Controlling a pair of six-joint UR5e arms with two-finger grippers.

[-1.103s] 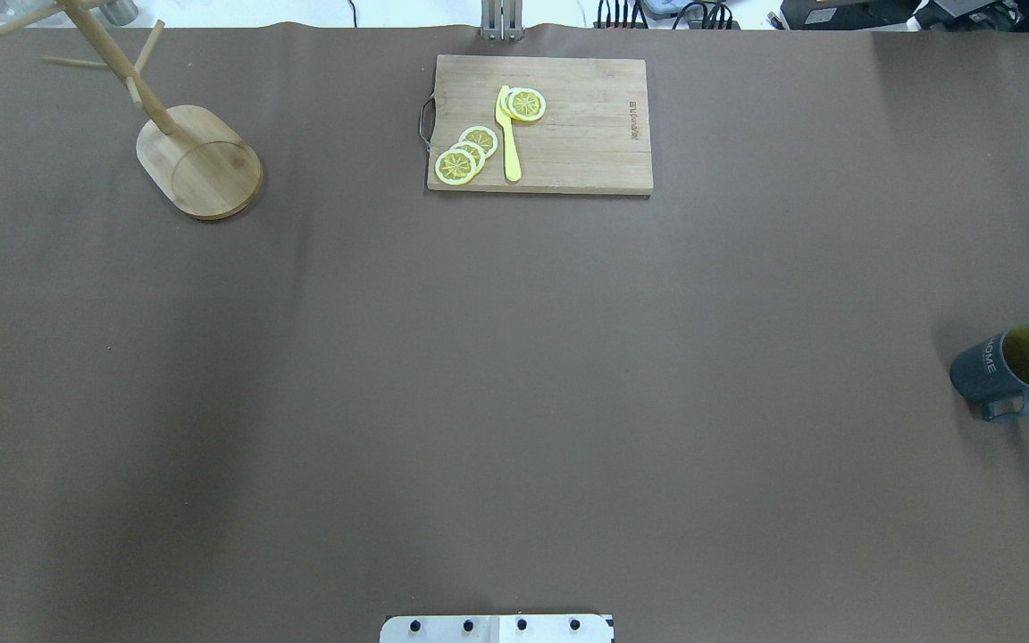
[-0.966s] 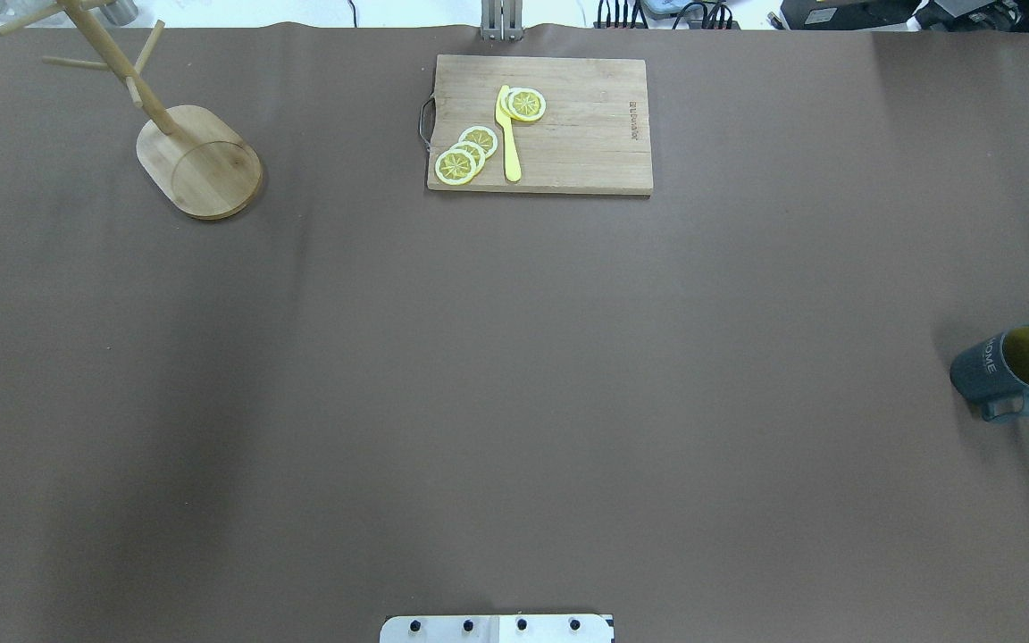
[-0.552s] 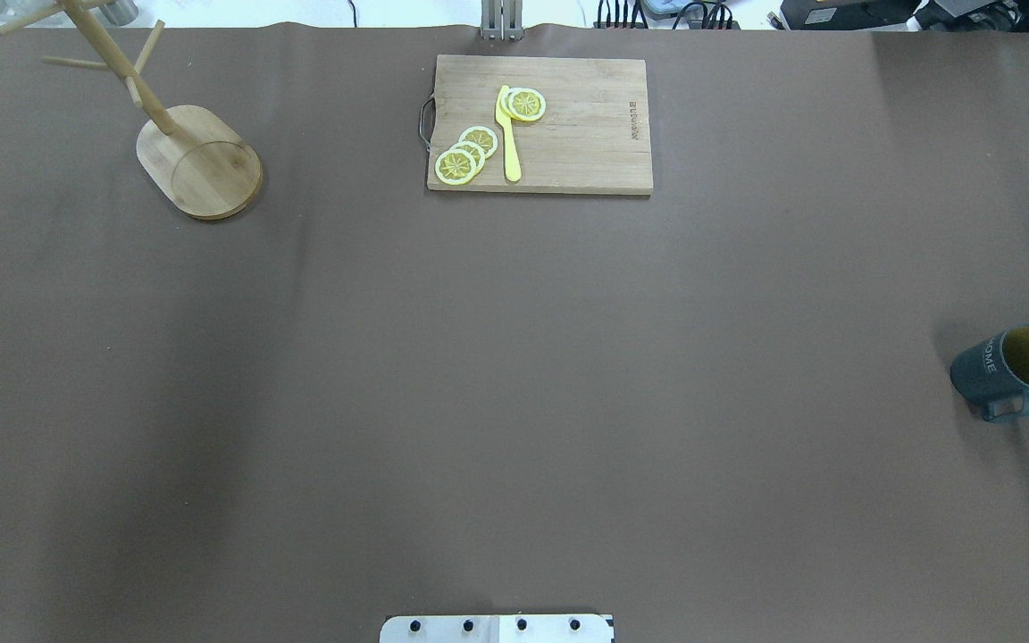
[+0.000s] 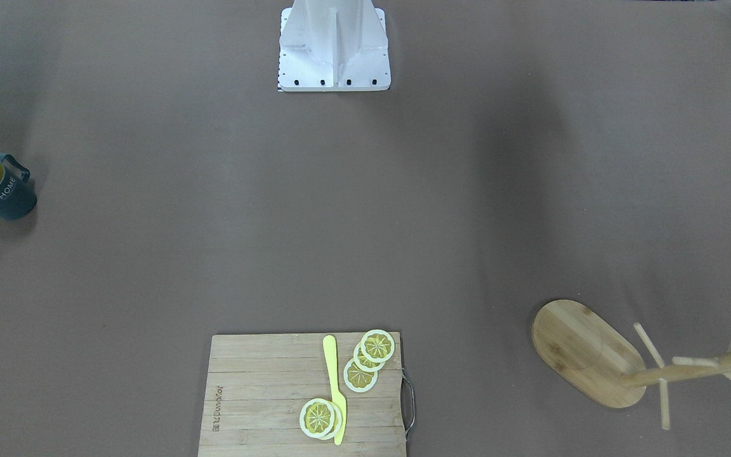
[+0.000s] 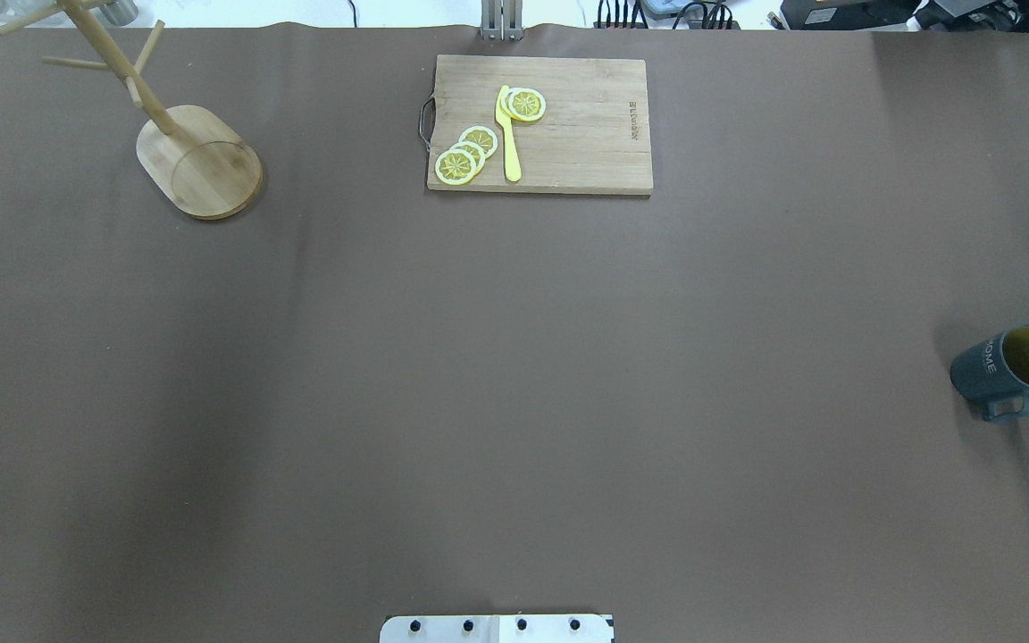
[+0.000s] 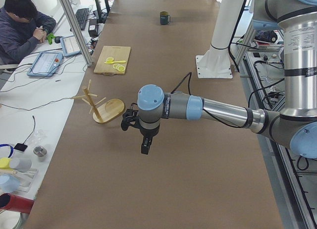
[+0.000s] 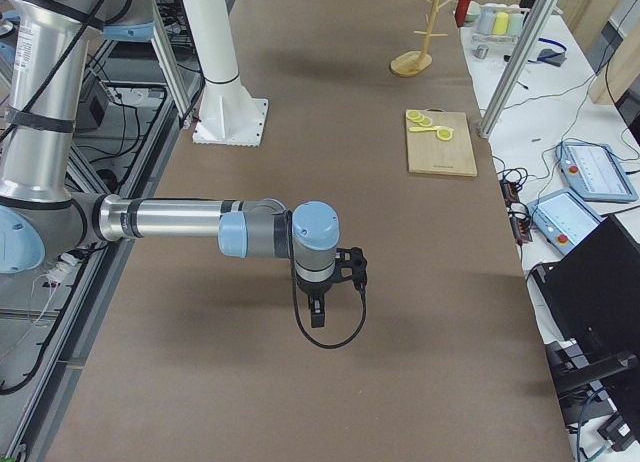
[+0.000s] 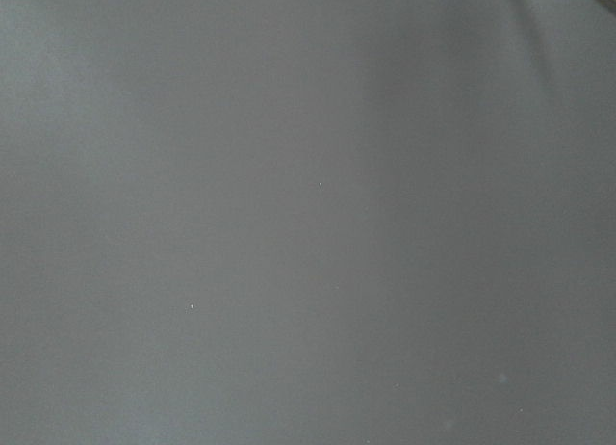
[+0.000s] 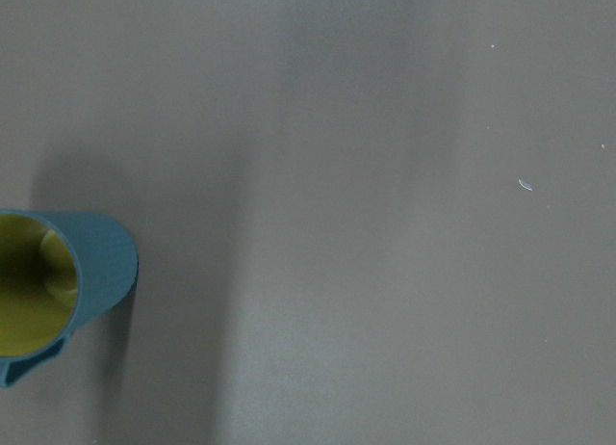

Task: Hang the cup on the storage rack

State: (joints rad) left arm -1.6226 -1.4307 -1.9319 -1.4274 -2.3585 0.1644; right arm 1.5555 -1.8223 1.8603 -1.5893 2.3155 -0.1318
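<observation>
Looking from the left in the overhead view, you see the rack (image 5: 202,165) first. It stands at the far left of the table (image 5: 514,357), and its thin pegs are bare. The left gripper (image 6: 127,125) hangs over bare table. I cannot tell if its fingers are open or closed.

In the middle, at the far side, lies a board (image 5: 577,147) with lemon slices (image 5: 465,154) and a yellow knife (image 5: 508,143). Keep away from these.

At the far right stands the cup (image 5: 1006,366), well apart from the rack. It is upright, dark blue-grey outside and yellow inside. It says "HOME" in white on the side that faces the middle of the table. Its loop handle points toward the robot.

The right gripper (image 7: 315,299) hangs above the table, and its wrist camera shows the cup at the lower left edge. I cannot tell if these fingers are open or closed either.

I think your job now is to go and get the cup. Bring the right gripper over it and come down slowly. Grip the wall away from the handle, so the loop stays free for a peg. Squeeze gently, since the cup looks smooth and may slip.
</observation>
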